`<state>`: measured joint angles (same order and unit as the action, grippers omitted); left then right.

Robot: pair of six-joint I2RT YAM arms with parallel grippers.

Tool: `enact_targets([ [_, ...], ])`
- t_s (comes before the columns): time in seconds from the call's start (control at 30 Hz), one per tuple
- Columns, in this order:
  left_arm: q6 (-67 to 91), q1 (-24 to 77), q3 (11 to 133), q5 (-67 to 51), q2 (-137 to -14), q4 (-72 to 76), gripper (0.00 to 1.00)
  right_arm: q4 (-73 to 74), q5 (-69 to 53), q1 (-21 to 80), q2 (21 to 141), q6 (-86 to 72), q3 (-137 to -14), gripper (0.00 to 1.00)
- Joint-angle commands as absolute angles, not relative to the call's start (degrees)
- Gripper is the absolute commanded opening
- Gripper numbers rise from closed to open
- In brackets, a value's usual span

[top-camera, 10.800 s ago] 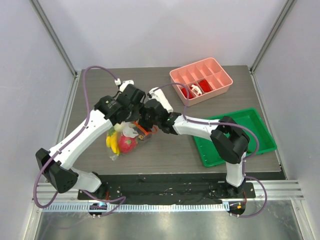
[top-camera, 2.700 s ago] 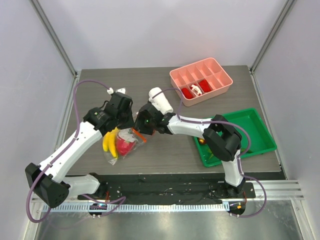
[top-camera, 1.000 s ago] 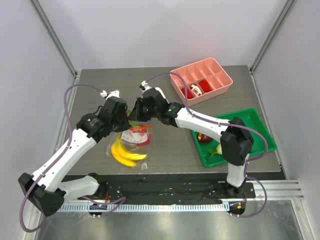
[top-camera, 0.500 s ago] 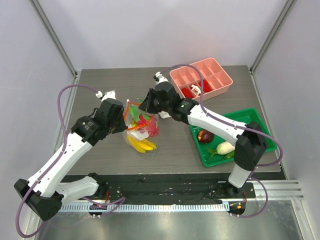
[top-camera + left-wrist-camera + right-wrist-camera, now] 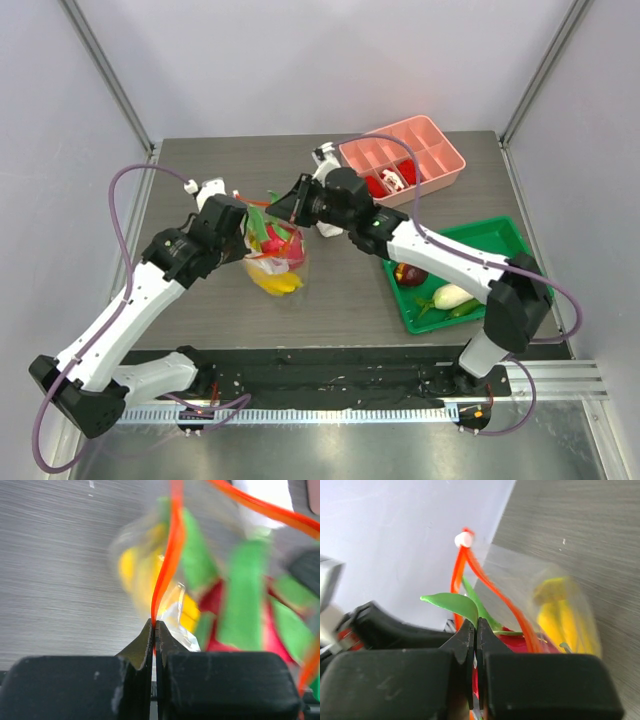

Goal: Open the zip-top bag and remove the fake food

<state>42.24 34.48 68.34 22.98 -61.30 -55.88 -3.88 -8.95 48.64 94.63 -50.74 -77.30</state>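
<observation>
Nearest, the green tray (image 5: 495,238) already holds the dark red fruit (image 5: 407,272), white vegetable (image 5: 452,295) and green pepper (image 5: 462,310). Beyond it, the zip-top bag (image 5: 275,262) hangs above the counter (image 5: 340,300) with its mouth pulled apart. The left claw (image 5: 155,625) is pinched tight on one orange zip strip (image 5: 167,565), and the right claw (image 5: 475,623) is clamped on a green leaf of the dragon fruit. The banana (image 5: 275,284) and dragon fruit (image 5: 272,240) sit inside, not yet removed.
</observation>
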Motion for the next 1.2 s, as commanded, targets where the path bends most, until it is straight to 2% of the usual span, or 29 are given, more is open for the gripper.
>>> enact_targets([
  [0.0, 44.03, 34.19, 71.19, 31.81, -62.66, -60.55, 0.0, -15.2, -9.3, 47.73, 85.87, -52.99, -76.56, 0.01],
  [0.1, 43.16, 34.19, 70.58, 31.29, -62.14, -59.16, 0.0, -16.52, -11.25, 47.99, 86.31, -53.18, -76.64, 0.01],
  [0.23, 40.52, 34.19, 67.68, 26.99, -59.86, -53.27, 0.0, -16.79, -15.73, 49.22, 91.57, -56.59, -82.51, 0.01],
  [0.37, 38.68, 34.19, 67.24, 22.34, -59.5, -49.23, 0.0, -16.26, -12.49, 48.0, 94.91, -64.4, -84.99, 0.01],
  [0.53, 39.37, 34.19, 65.92, 20.03, -58.89, -46.05, 0.0, -18.29, -12.57, 46.41, 99.4, -87.66, -87.01, 0.01],
  [0.67, 39.64, 34.19, 65.92, 22.32, -58.97, -47.02, 0.0, -14.07, -13.97, 46.41, 101.51, -98.16, -88.95, 0.01],
  [0.93, 40.08, 34.19, 60.74, 28.03, -55.65, -48.52, 0.0, -2.48, -18.01, 45.88, 99.93, -99.84, -92.81, 0.01],
  [1.17, 40.43, 34.1, 57.48, 31.2, -50.54, -46.49, 0.0, 3.78, -17.67, 45.79, 96.52, -94.58, -92.2, 0.01],
])
